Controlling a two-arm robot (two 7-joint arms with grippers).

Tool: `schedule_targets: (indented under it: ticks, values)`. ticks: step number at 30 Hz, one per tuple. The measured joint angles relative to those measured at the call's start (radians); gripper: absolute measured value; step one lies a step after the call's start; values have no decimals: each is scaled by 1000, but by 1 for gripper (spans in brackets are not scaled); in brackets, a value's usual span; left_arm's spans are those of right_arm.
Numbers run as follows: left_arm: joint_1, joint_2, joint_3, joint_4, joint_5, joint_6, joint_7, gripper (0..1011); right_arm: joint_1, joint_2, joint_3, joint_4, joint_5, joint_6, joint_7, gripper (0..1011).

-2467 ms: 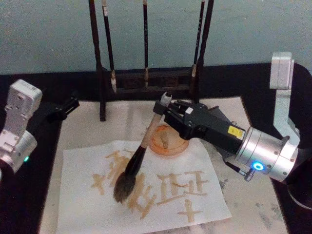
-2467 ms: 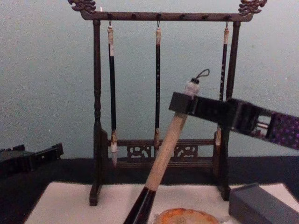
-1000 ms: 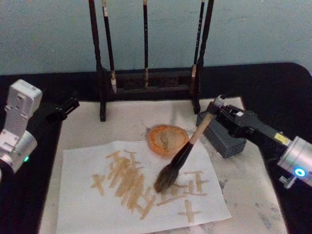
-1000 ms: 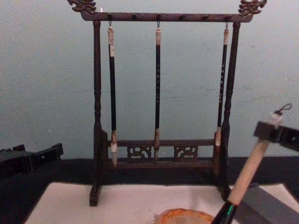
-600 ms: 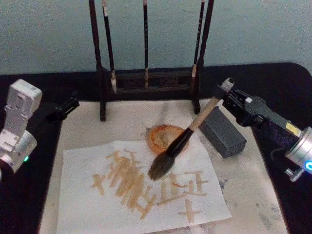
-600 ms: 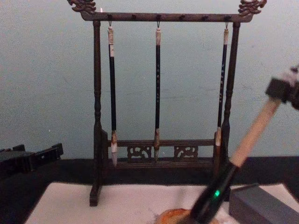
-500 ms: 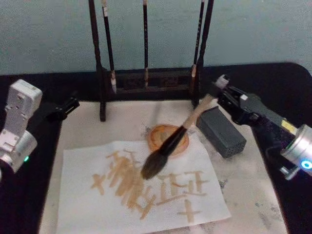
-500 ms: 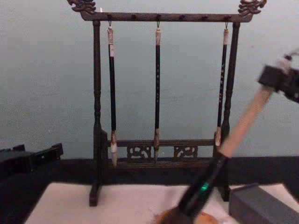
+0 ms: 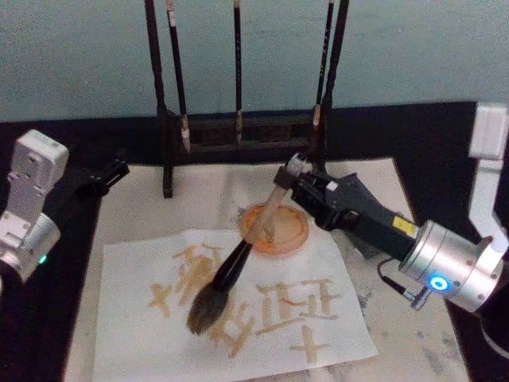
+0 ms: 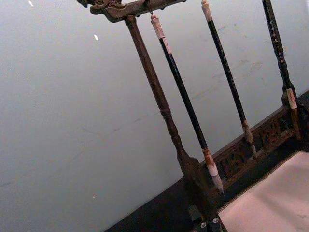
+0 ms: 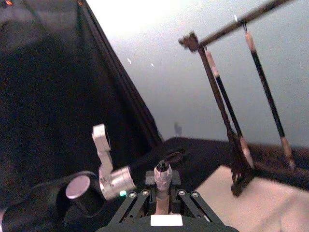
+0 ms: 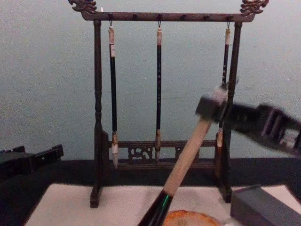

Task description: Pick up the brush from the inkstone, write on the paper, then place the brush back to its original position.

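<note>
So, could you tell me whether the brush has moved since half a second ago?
Yes. The brush has swung its head left and nearer the robot, away from the inkstone.

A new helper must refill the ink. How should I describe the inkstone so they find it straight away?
Start at the dark wooden brush rack at the back; in front of it lies the paper with tan strokes. At the paper's far edge sits the inkstone, beneath the slanted brush gripped by the right tool. It alone is round, shallow and orange-brown, unlike the grey rectangular block.
</note>
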Motion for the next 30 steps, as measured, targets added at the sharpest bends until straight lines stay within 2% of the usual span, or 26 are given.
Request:
schedule_targets:
  ticks: [6,12,30]
  values:
    - [0,0,0,0,0,0,0,1002,4,-6,-15,38,-1,8,-4,170]
    - [0,0,0,0,0,0,0,1002,-15,14,2,57,8,2,-5,170]
    - [0,0,0,0,0,0,0,1002,-105,91,130,31,68,-49,-8,170]
